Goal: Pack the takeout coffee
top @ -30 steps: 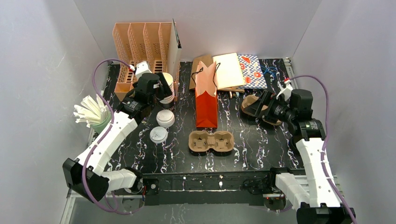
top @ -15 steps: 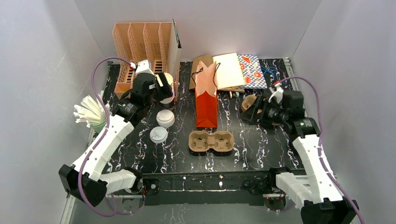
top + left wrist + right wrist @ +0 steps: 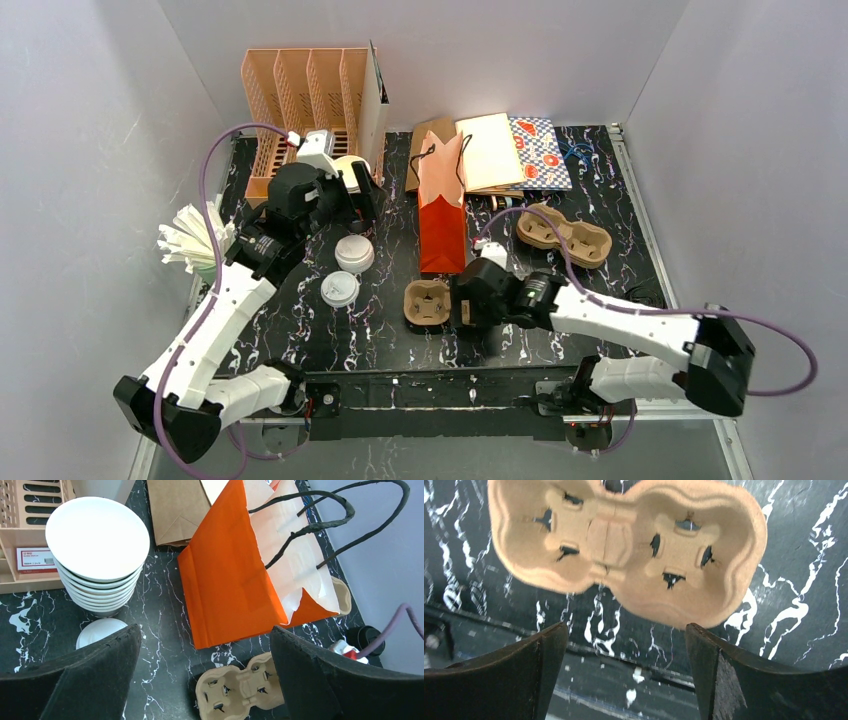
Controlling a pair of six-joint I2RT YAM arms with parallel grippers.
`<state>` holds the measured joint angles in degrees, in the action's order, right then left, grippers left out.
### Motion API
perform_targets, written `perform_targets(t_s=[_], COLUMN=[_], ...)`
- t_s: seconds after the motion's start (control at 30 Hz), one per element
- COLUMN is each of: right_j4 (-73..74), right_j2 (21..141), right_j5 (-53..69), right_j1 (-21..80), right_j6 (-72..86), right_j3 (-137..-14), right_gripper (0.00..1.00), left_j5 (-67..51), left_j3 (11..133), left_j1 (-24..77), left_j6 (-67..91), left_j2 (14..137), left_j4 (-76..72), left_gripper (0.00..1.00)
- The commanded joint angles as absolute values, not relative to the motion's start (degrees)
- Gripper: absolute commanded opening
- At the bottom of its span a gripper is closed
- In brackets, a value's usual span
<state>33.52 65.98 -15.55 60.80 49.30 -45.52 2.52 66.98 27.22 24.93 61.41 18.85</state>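
The takeout coffee barely shows. A short stack of white lids sits below the white cup stack (image 3: 97, 540). A small dark round-topped thing (image 3: 650, 293) at the right (image 3: 366, 637) may be a black-lidded cup; I cannot tell. An orange paper bag (image 3: 441, 215) stands mid-table, its mouth upwards. My left gripper (image 3: 357, 197) hangs open and empty beside the stack (image 3: 205, 630). My right gripper (image 3: 463, 300) is open and empty (image 3: 626, 626). It hides the right half of a cardboard two-cup carrier (image 3: 424, 303), which lies just past its fingertips (image 3: 624, 545).
A second carrier (image 3: 565, 232) sits at the back right. A loose white lid (image 3: 339, 289) lies left of the near carrier. A peach organizer (image 3: 300, 105) and flat paper bags (image 3: 492, 150) line the back. White sticks (image 3: 192, 238) fill a cup at the left edge.
My right arm has swung from the back-right carrier to the near carrier at mid-table. My left gripper has opened wider and shifted slightly right by the cup stack.
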Motion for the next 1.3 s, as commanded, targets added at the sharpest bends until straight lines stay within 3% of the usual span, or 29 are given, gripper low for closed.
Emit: perform_targets(t_s=[0.0,0.7,1.03,1.27], right_j4=[31.1,27.0,28.3,29.7], right_j2=[72.8,92.9,92.0,80.0], right_j5=[-29.3,-31.0,-31.3,-31.5], right_j1=[63.8,64.4,64.1,64.2], right_j6=[54.6,52.4,52.5,51.0], right_j3=[-50.8,-59.4,-59.1,-55.4], right_gripper=[0.96,0.69,0.57,0.52], left_j5=[1.7,0.5,-6.8,-11.6], left_j3=[67.0,68.4,74.3,78.1], left_j1=[27.1,27.1,27.1,27.2], left_j6=[22.4,20.3,19.6,22.5], left_j2=[59.7,62.4,70.3,78.9], left_j4=[19.3,19.3,14.9,11.6], left_gripper=[0.98,0.97,0.98,0.92])
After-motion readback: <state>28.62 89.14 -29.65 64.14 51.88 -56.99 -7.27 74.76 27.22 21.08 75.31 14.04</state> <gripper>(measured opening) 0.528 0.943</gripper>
